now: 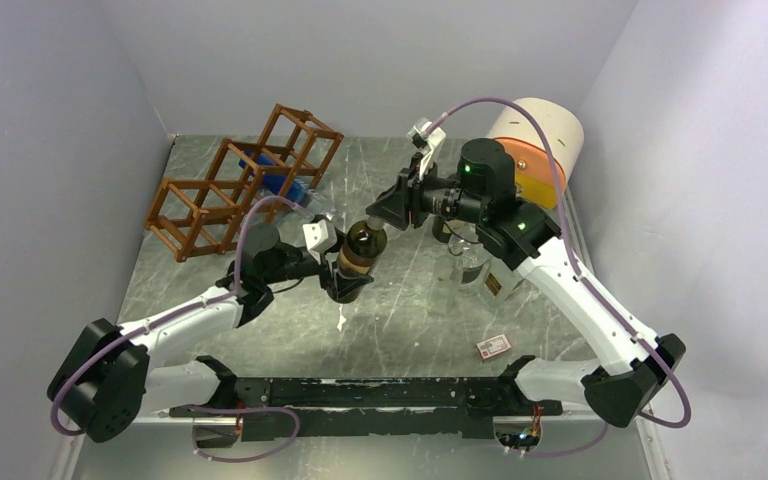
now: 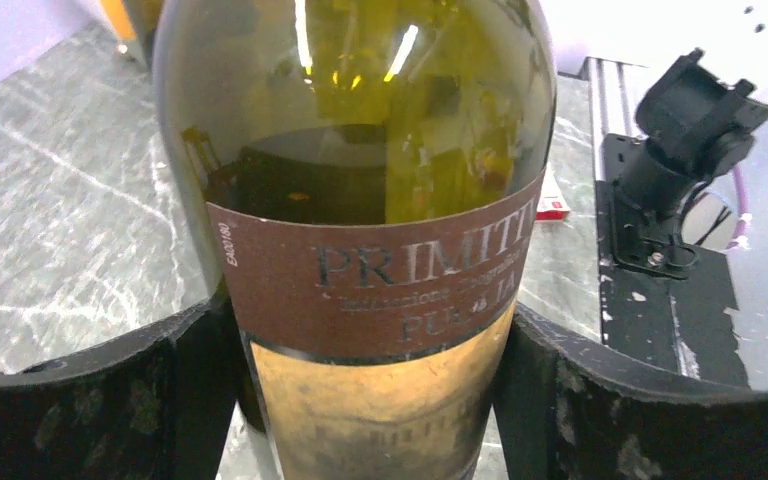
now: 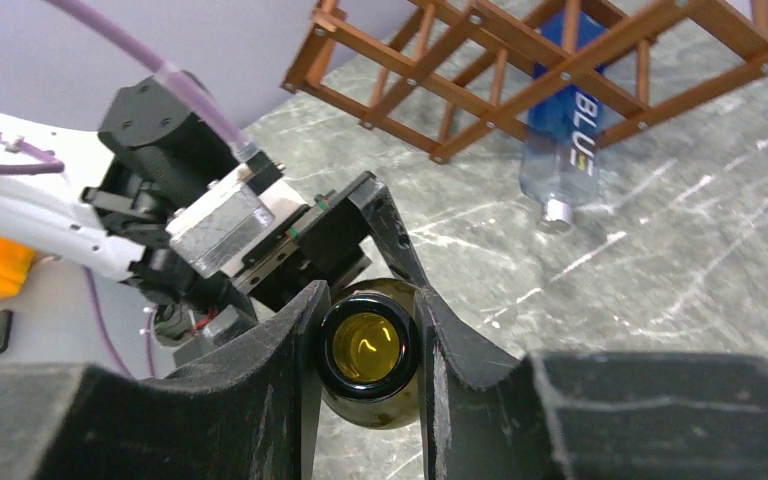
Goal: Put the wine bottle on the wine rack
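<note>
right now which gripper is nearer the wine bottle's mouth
right: the right gripper pinches the wine bottle at its mouth; the left gripper clasps its labelled body farther down

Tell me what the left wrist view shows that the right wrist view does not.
Left wrist only: the brown label of the wine bottle and a small red and white box. Right wrist only: the bottle's open mouth held by the right gripper, the wine rack, a blue bottle lying in it. Both: the wine bottle, the left gripper closed on its body, the marble table.
</note>
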Controlling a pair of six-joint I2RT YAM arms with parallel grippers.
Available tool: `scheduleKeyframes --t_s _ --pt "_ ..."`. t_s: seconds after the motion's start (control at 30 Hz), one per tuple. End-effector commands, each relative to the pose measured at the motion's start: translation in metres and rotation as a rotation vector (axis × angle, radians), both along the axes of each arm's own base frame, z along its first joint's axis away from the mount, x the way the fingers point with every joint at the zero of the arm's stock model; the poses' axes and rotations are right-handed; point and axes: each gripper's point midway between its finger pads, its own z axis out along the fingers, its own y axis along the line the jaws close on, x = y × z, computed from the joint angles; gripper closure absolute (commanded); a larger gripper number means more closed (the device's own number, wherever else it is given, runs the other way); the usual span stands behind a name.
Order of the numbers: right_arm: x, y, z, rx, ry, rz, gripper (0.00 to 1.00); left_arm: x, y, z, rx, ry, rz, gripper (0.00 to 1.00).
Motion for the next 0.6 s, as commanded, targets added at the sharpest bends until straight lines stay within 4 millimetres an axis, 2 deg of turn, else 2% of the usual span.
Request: scheduleKeyframes --t_s 0.0,0.1,0.17,0.23,0.27,0.3,0.33,0.37,0.43,0.5,0.57 --pt "-0.034 0.006 0.066 0.165 -0.177 0.165 1.00 -0.020 -0.003 0.028 -0.062 -0.074 -0.092 0.17" --pt "-0.041 0.005 0.069 0.181 -0.192 0.195 1.00 -0.023 -0.001 0.035 -0.067 -0.090 -0.098 0.24" --pt "-0.042 0.004 0.071 0.186 -0.194 0.193 1.00 -0.024 0.000 0.043 -0.073 -0.109 -0.095 0.37" --pt "-0.041 0.002 0.070 0.183 -0.186 0.176 1.00 -0.021 0.002 0.053 -0.079 -0.134 -0.075 0.55" --pt "-0.040 0.001 0.071 0.181 -0.181 0.165 0.93 -0.020 0.003 0.058 -0.078 -0.157 -0.063 0.64" --pt "-0.039 0.000 0.071 0.179 -0.176 0.148 0.79 -0.018 0.004 0.062 -0.072 -0.176 -0.049 0.81" --pt "-0.038 -0.003 0.070 0.175 -0.172 0.132 0.62 -0.014 0.006 0.067 -0.064 -0.198 -0.025 0.91" --pt "-0.037 -0.005 0.070 0.174 -0.169 0.109 0.49 -0.010 0.009 0.070 -0.050 -0.216 -0.002 0.93" --pt "-0.031 -0.013 0.072 0.171 -0.192 0.050 0.34 -0.006 0.013 0.076 -0.011 -0.265 0.021 0.93" --pt "-0.026 -0.020 0.076 0.153 -0.214 0.002 0.26 0.000 0.016 0.088 0.030 -0.322 0.042 0.93" --pt "-0.021 -0.024 0.083 0.135 -0.228 -0.030 0.24 0.007 0.020 0.092 0.105 -0.374 0.053 0.93"
